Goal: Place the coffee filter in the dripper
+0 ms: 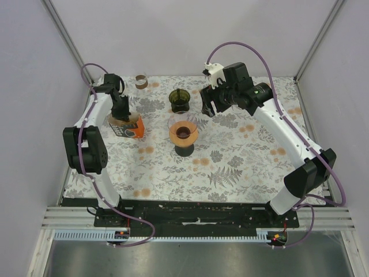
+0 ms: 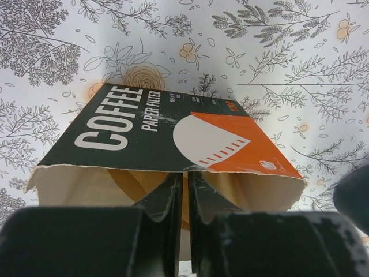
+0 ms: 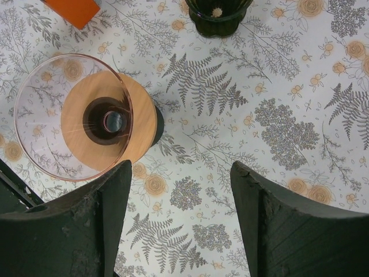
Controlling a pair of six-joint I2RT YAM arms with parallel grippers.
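Left side: coffee filter box (image 2: 144,130) stands upright on the floral tablecloth (image 3: 277,127), dark green side face reading "COFFEE PAPER FILTER", orange at one end. Its torn end is open towards my left wrist.

Inside the mouth: brown coffee filters (image 2: 131,182), curved edges showing just below the rim.

My left gripper (image 2: 185,176) sits right at that opening, tips reaching into it. The fingers (image 2: 167,196) are drawn nearly together, with only a thin slit between them. Brown shows in the slit, but I cannot tell whether a sheet is actually caught there.

Centre of table: glass dripper (image 3: 75,121), upright on a dark foot. It is a clear cone with a wooden collar around its neck. Looking down through the glass I see only the collar and the dark drain hole. It stands well apart from the box.

My right gripper (image 3: 181,167) hangs above the cloth just beside the dripper, fingers spread wide, holding nothing.

Beyond the dripper: a dark green ribbed cup (image 3: 218,17), upright, a small pale spot at its bottom centre; I cannot make out what that is.

Far edge, behind the box: a small brown ring-shaped object (image 1: 140,82), too small to identify
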